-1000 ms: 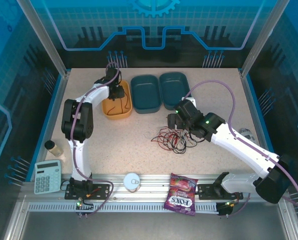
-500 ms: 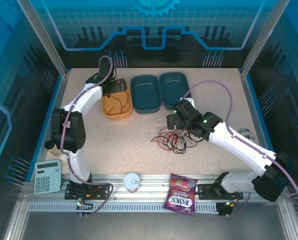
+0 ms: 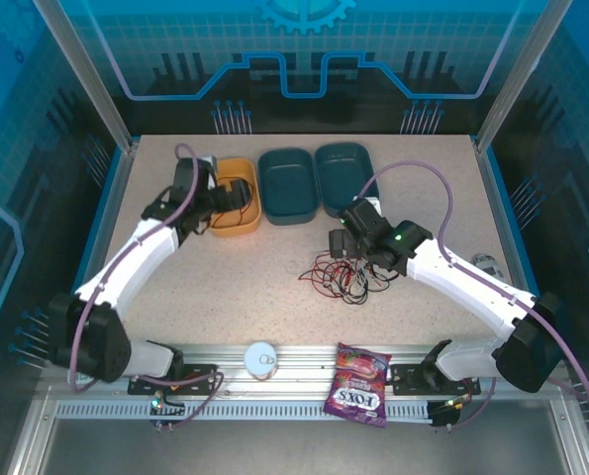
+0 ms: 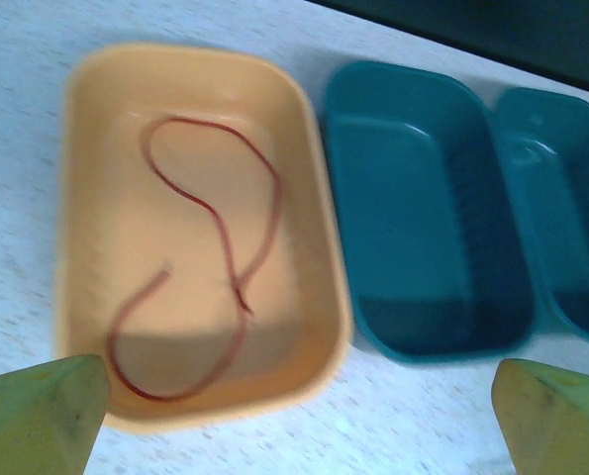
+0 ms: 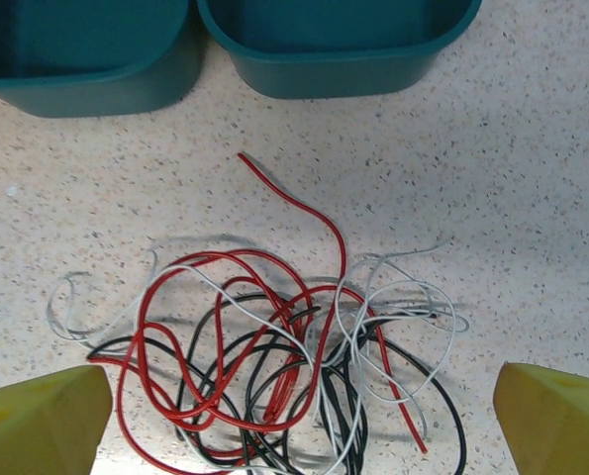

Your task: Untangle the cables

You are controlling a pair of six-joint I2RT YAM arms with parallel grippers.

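Cables [image 3: 343,277] lie in a messy pile on the speckled table [image 3: 274,297], a bit right of the middle. Red, black and white ones loop over and under each other, and I cannot tell where each one goes. One red end pokes out of the far side of the pile, toward the tubs. Three tubs sit in a row at the far side of the table. The orange tub [image 3: 251,220] is on the left. The first teal tub [image 3: 286,188] is just beside it, and the second teal tub [image 3: 342,176] is on the right, close against the first. One red cable [image 4: 225,237] lies by itself inside the orange tub, bent in a loose curl on the bottom. I can see nothing in the two teal tubs. The left gripper [image 3: 220,198] is by the left side of the orange tub. In its own camera its two yellow fingers [image 4: 37,416] stand far apart, so it is open, and they do not touch the red cable. The right gripper [image 3: 345,242] hangs over the far edge of the pile, between the pile and the teal tubs. Its yellow fingers [image 5: 37,421] stand wide apart too, one at each side of the pile, so it is open and holds no cable. Near the front rail lie a round white thing [image 3: 261,357] and a purple candy bag [image 3: 358,398], well apart from the cables.
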